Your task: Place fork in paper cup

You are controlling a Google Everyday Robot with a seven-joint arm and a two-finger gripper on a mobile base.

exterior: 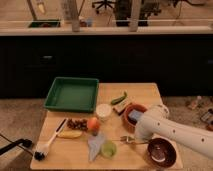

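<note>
Wooden tabletop (145,95), dark cabinets (75,65) behind. The gripper (133,138) sits low at the fork (123,139), toward five o'clock, and it has clenched shut. Paper cup (103,111) waits at eleven o'clock from there: best to lift clear, tip the fork upright and lower it centred inside the rim.

Wooden bench (146,95) is loaded as follows. Green tray (72,93) is set at back left; paper cup (103,111) just off its front right corner. Green pepper (119,98) and brown bowl (134,116) are placed right of the cup. Brush (44,149), yellow fruit (70,134), dark cluster (76,123) and orange fruit (93,123) are spread front left. Pale green round thing (108,148) and dark bowl (161,151) are seen at the front edge, with fork (137,141) between them. Gripper (125,138) is held low at the fork.
</note>
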